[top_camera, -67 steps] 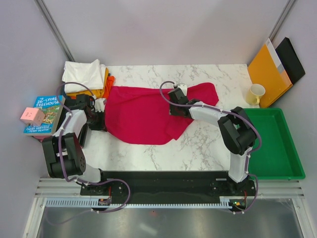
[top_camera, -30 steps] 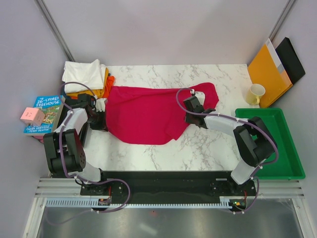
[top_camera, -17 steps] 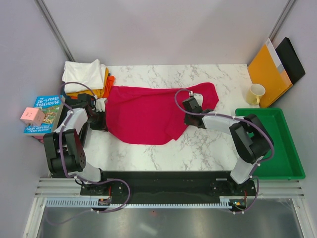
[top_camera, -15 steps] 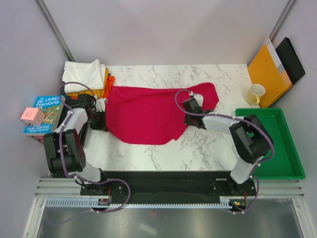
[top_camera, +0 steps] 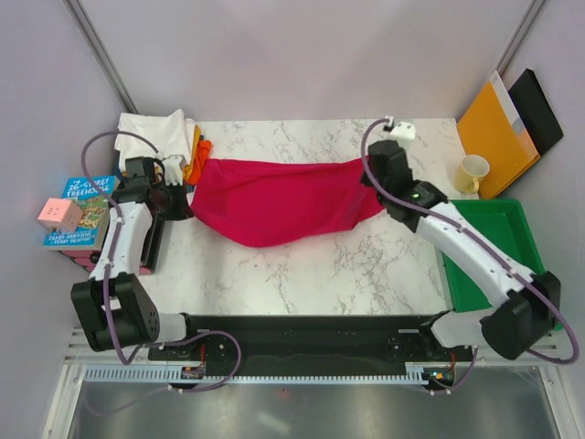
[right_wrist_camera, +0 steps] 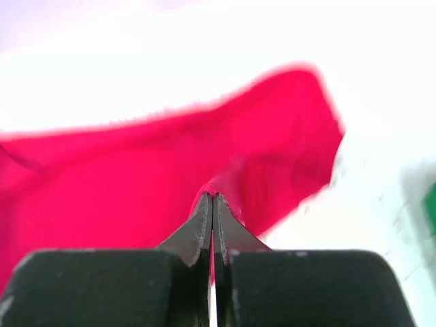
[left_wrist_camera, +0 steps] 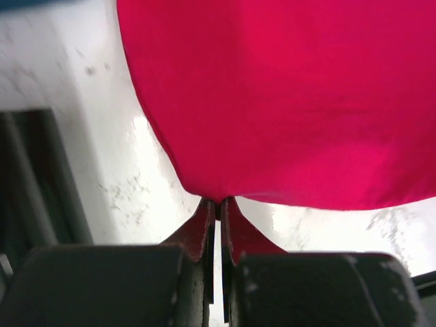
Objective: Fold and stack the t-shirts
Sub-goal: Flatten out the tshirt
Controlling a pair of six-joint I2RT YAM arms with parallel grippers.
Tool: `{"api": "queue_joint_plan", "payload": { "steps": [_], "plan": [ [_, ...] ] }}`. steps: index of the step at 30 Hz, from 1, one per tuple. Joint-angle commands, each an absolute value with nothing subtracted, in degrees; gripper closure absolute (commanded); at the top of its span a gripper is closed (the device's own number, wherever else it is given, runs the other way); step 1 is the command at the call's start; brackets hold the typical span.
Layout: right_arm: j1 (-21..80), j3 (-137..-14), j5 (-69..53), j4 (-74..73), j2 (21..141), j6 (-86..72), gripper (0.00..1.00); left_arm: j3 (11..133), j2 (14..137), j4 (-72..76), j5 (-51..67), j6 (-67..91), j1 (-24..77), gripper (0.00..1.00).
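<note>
The crimson t-shirt (top_camera: 279,201) is stretched sideways across the middle of the marble worktop (top_camera: 302,274), pulled out between the two arms and sagging in a curve towards the near edge. Whether its lowest fold touches the marble cannot be told.

Nearest the camera, the strip of worktop in front of the shirt is bare stone. To the right of it sits the green tray (top_camera: 526,229), with the right arm reaching diagonally across it. The left jaws are pressed together on the shirt's left edge, and the left wrist view shows a pinch of red cloth caught between the tips. The right jaws are likewise closed tight on the shirt's right end, with red fabric nipped between them in the right wrist view.

Off the worktop's left side lie a book (top_camera: 87,215) and a pink cube (top_camera: 59,214). At the far left corner is a pile of folded shirts, a white t-shirt (top_camera: 151,135) on top with yellow-orange and orange edges (top_camera: 203,146) showing under it, just beside the red shirt's left end. At the far right stand a cream mug (top_camera: 473,170) and, leaning against the wall, an orange-yellow envelope (top_camera: 494,123).
</note>
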State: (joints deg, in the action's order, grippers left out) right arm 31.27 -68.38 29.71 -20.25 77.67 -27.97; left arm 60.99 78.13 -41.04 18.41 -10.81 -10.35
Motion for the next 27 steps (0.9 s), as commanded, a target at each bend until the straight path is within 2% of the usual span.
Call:
{"api": "queue_joint_plan", "payload": {
  "steps": [1,8,14,27],
  "plan": [
    [30.59,-77.59,39.36,-26.80,70.50,-22.16,1.00,67.41,71.30,-41.39,23.29,-5.64,-10.20,0.98],
    [30.50,-87.00,48.86,-31.81,59.34,-14.52,1.00,72.93,56.29,-41.48,22.77,-3.43,-10.28,0.98],
    [30.50,-97.98,50.89,-33.66,57.30,-9.15,1.00,80.40,48.62,-42.89,20.74,-1.85,-10.28,0.98],
    [30.50,-114.86,49.66,-32.70,57.74,-4.57,1.00,102.73,45.35,-44.47,17.49,-0.44,-10.28,0.98]
  ]
}}
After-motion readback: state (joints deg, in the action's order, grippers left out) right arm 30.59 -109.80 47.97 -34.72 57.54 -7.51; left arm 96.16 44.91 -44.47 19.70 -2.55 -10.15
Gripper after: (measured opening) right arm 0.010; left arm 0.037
